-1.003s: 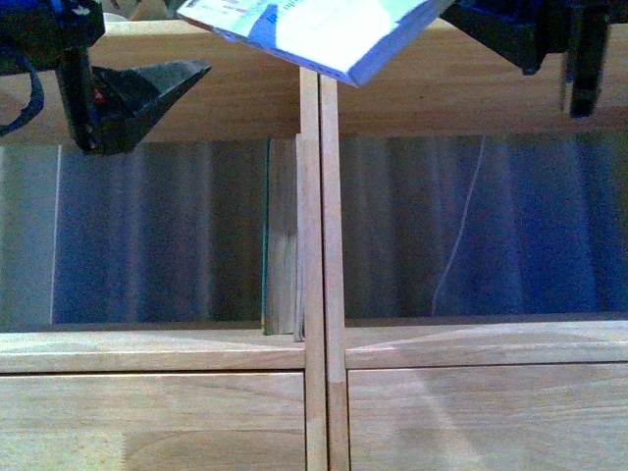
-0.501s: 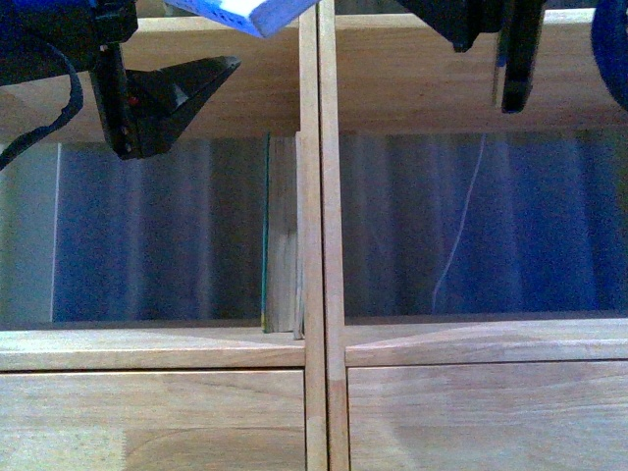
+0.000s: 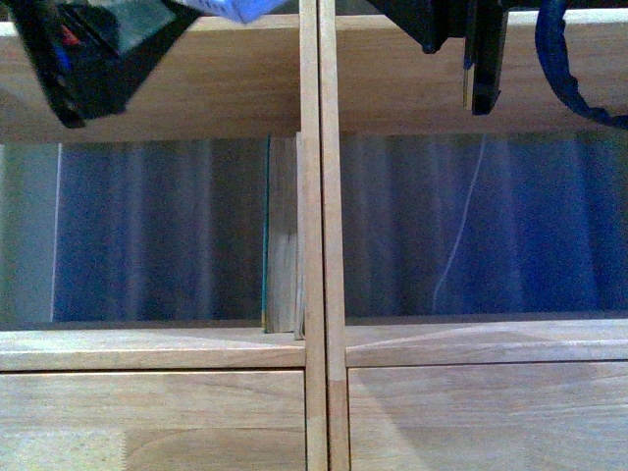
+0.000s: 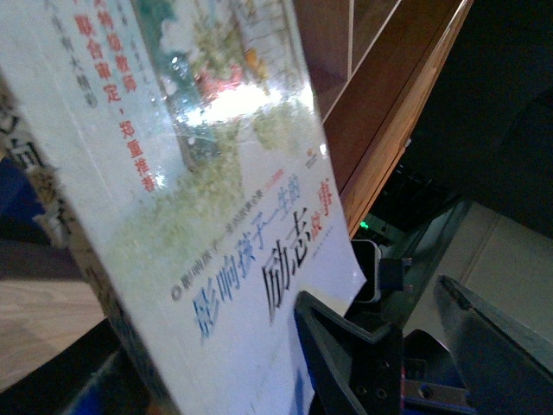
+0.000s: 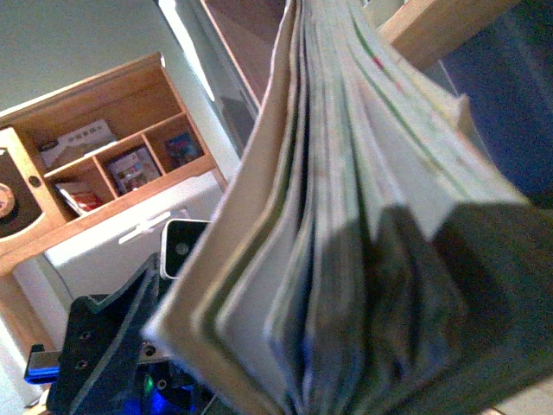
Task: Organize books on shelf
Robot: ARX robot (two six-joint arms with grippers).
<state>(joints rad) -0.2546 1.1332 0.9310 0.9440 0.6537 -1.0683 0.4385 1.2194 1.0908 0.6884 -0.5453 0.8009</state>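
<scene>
Paperback [image 4: 216, 216] held high before shelf [image 3: 312, 294], clamped in right hand [image 5: 406, 285], left hand [image 4: 380, 303] fingers apart beside its cover; shelving step, next likely needs it upright, lowered beside teal book [image 3: 280, 245].

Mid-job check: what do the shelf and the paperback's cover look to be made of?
The shelf looks like light natural wood, matte, with visible grain and jointed strips. The paperback has what seems a glossy coated-paper cover: bright glare runs across its print.

Pale paperback [image 4: 216, 216] tilted; teal book [image 3: 283, 235] upright in shelf [image 3: 442, 78]
</scene>
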